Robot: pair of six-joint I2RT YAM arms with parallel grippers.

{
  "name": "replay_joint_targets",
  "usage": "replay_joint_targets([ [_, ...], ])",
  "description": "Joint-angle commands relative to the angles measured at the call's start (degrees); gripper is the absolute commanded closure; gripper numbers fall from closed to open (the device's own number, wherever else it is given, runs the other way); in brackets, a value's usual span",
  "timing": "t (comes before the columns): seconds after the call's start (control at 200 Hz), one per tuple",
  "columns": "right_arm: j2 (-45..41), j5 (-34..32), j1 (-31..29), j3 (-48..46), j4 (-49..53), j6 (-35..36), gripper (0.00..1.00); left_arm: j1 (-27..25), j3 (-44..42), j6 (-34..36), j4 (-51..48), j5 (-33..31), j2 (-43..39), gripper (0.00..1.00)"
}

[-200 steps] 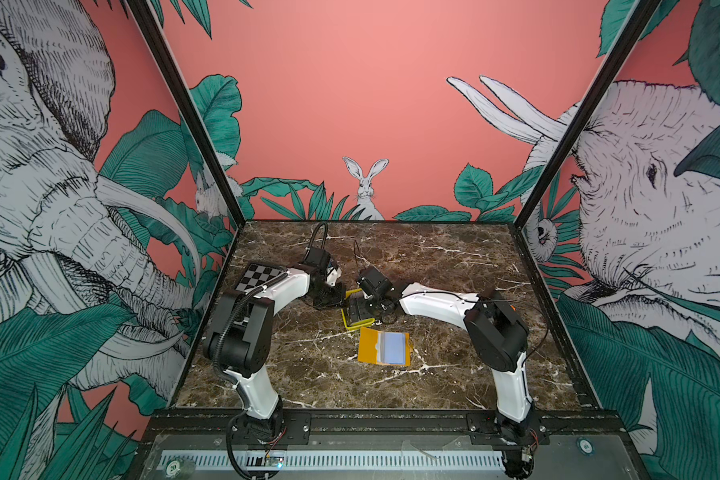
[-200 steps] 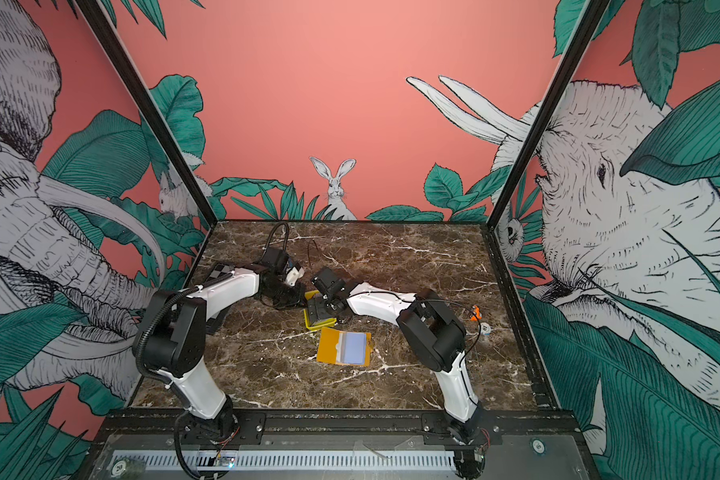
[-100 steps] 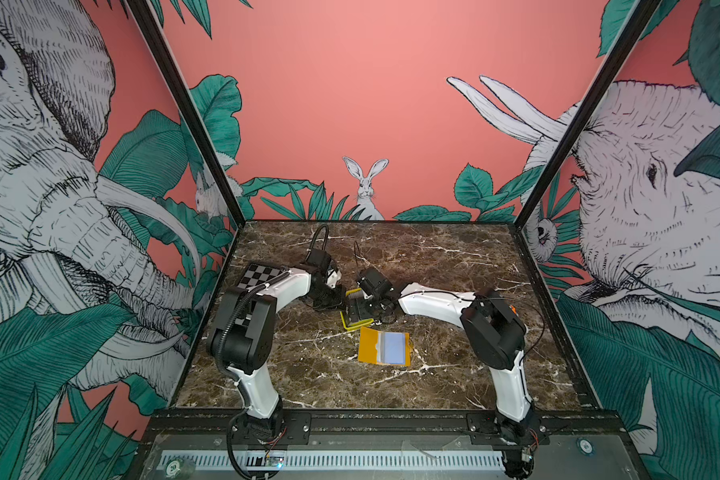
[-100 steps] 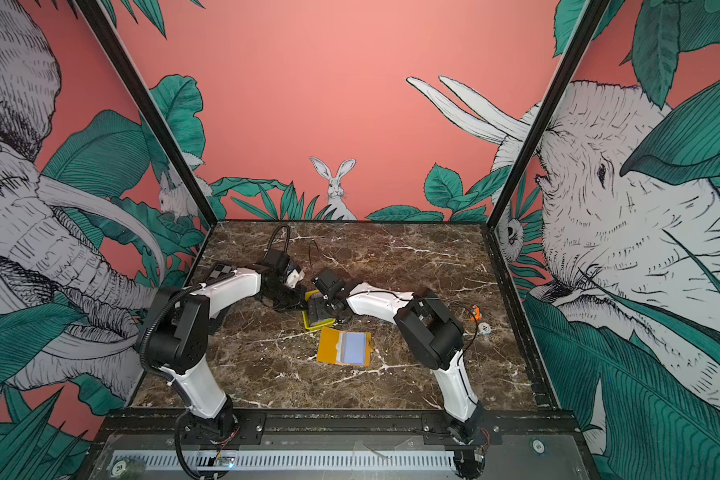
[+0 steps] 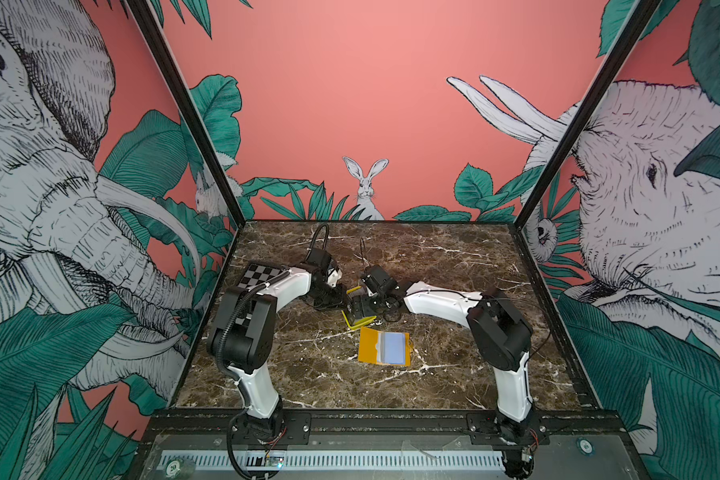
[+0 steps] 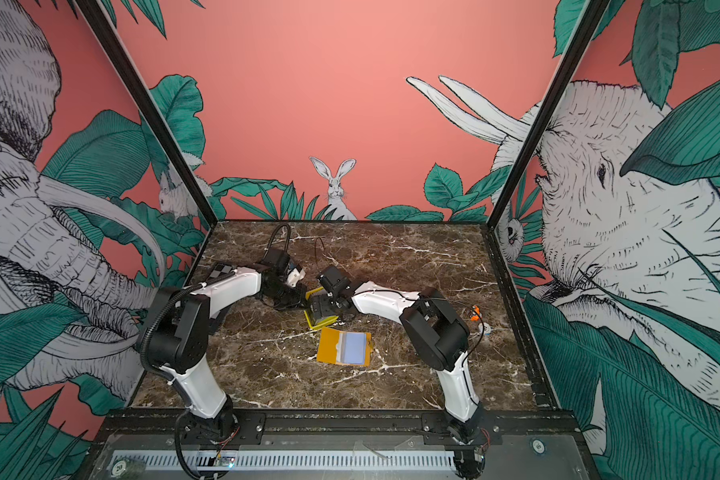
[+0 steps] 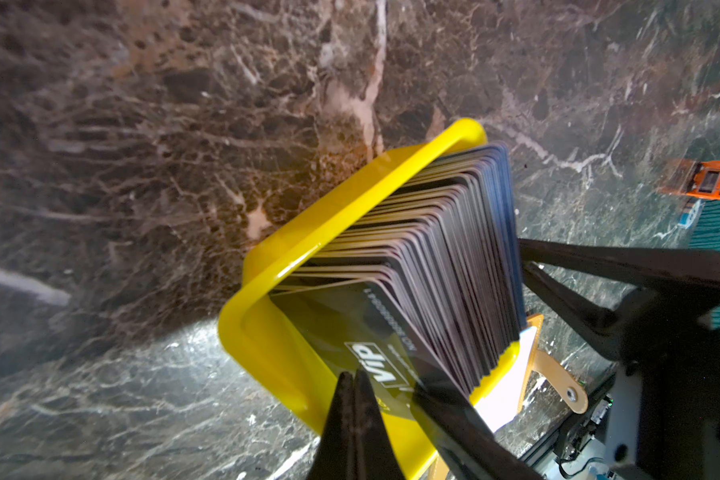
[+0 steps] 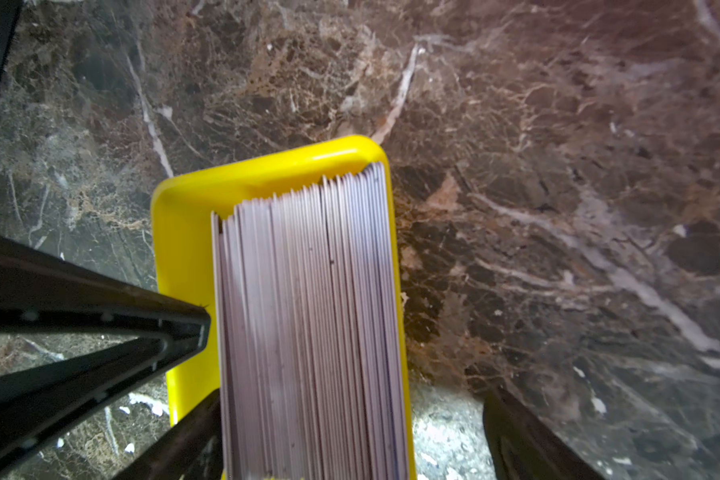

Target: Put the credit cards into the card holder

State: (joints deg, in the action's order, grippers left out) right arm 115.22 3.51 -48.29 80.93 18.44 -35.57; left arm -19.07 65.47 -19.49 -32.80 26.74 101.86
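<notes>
The credit cards [image 7: 441,249] stand on edge as a thick stack in a bright yellow tray [image 7: 267,332]; the front card shows "VIP". The stack's grey edges [image 8: 308,311] show in the middle of the right wrist view. My right gripper [image 8: 350,436] is open wide and straddles the stack, one finger inside the tray, the other outside its wall. My left gripper [image 7: 352,376] is shut and empty, its tip at the tray by the front card. The card holder [image 5: 385,347] lies open and flat in front of the tray, clear sleeves up, seen in both top views.
A checkerboard plate [image 5: 262,276] lies under my left arm at the left side of the marble table. A small orange object [image 6: 474,311] sits near the right wall. Both arms meet at the tray [image 5: 360,323] in mid table.
The left arm has shifted slightly near the tray. The right gripper stays over the stack, and the card holder has not moved.
</notes>
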Motion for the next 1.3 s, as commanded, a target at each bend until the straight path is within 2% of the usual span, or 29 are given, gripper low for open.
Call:
replay_joint_targets([
  [0.0, -2.5, -1.7, 0.5, -0.7, 0.1, 0.2, 0.08, 0.4, 0.6, 0.6, -1.5, -0.3, 0.4, 1.00],
  [0.505, -5.6, -1.3, 0.5, -7.1, -0.9, 0.6, 0.08, 0.4, 0.6, 0.3, -1.0, -0.1, 0.1, 1.00],
  [0.63, -4.2, -0.9, 0.5, -6.1, -0.6, 0.7, 0.09, 0.4, 0.6, 0.3, -1.0, 0.1, 0.2, 1.00],
  [0.995, 2.3, -0.5, 0.5, 5.4, 2.8, 2.2, 0.08, 0.4, 0.6, 0.3, -0.8, 0.4, 0.1, 1.00],
  [1.295, 0.0, -0.4, 0.5, 1.9, 2.5, 3.0, 0.09, 0.3, 0.6, 0.1, -0.6, 0.6, 0.1, 1.00],
])
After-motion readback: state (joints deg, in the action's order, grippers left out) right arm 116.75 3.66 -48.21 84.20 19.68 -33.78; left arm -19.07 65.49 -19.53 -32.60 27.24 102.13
